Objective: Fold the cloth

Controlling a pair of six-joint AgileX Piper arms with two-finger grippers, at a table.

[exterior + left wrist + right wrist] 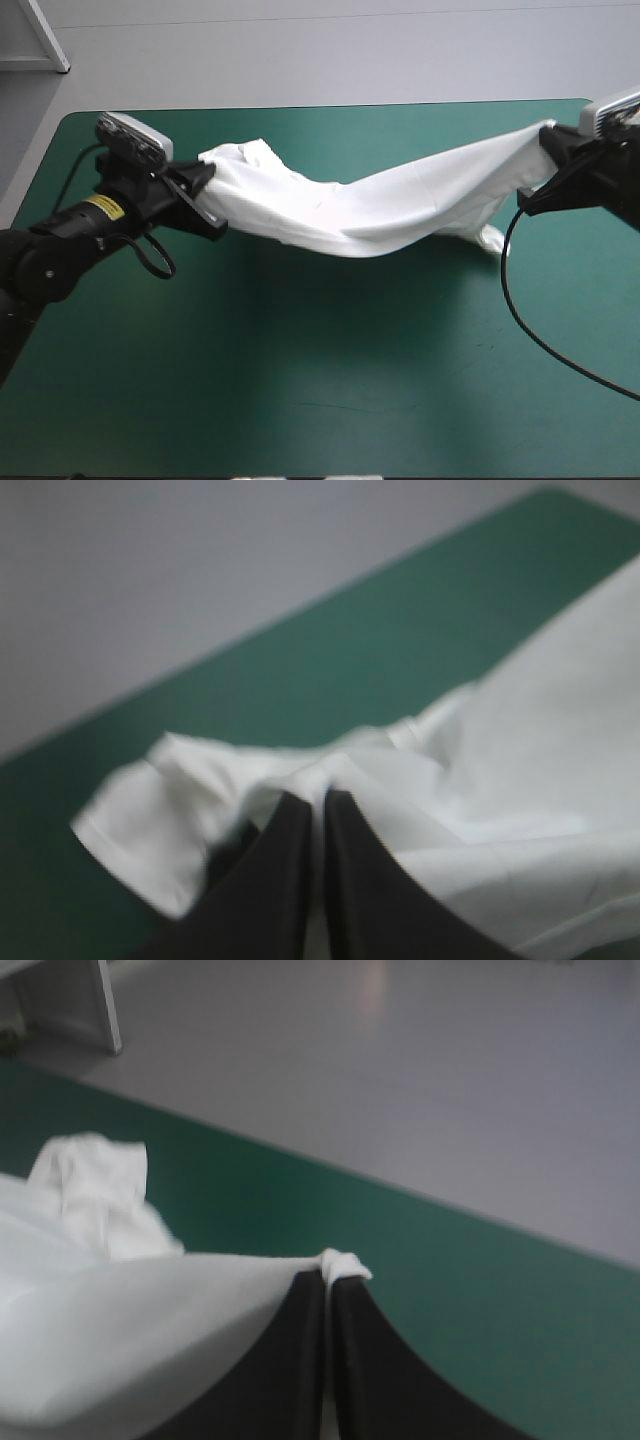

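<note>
Over the teal-green cover [320,380], sagging T-shirt [370,210]

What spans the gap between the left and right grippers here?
Only the T-shirt, held at each end by the left gripper and the right gripper, sagging midway over the teal-green cover; the high view shows it.

The black left arm [70,250] stretches in from the left, elbow low, its two-finned black left gripper [207,192] pinched nearly together. Opposite, the black right arm [610,185] holds the matching right gripper [545,158] up high, both clamped on the white T-shirt [380,205].
</note>
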